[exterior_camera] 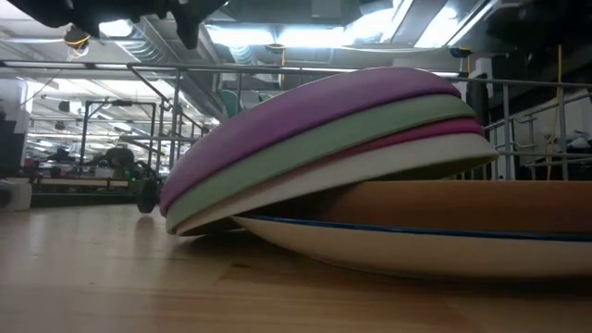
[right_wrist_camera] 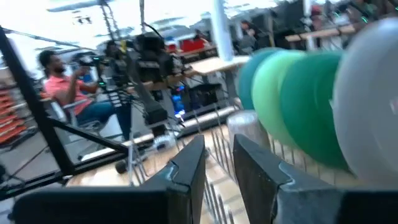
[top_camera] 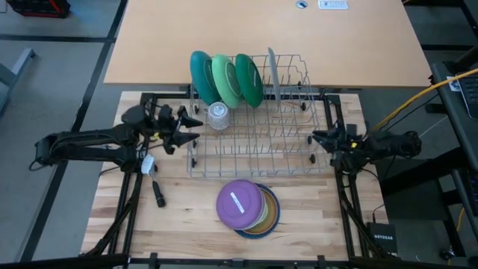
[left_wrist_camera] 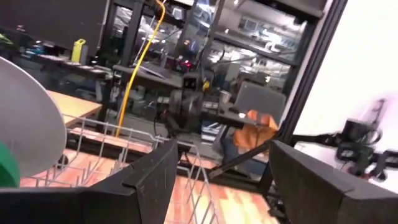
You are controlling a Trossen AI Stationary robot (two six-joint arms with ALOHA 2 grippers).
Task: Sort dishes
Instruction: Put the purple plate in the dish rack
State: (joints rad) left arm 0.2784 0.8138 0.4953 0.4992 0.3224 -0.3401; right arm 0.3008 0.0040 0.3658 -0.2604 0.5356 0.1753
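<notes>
A wire dish rack (top_camera: 261,153) stands mid-table. In its far left slots, a teal plate (top_camera: 200,75), a pale green plate (top_camera: 224,81) and a green plate (top_camera: 249,78) stand on edge, with a grey plate (top_camera: 272,73) beside them. Near the front edge lies a tilted stack of smaller dishes, a purple one (top_camera: 239,203) on top. In the low view it leans on the tan and blue-rimmed dishes (exterior_camera: 416,245) below. My left gripper (top_camera: 196,127) hangs open at the rack's left end. My right gripper (top_camera: 312,138) is at the rack's right end, fingers narrowly apart and empty.
A clear cup (top_camera: 217,116) sits upside down in the rack's left part. A small black object (top_camera: 158,196) lies on the table near the left arm. A second, plain tan tabletop (top_camera: 261,37) lies beyond the rack. A person (right_wrist_camera: 59,87) sits in the room behind.
</notes>
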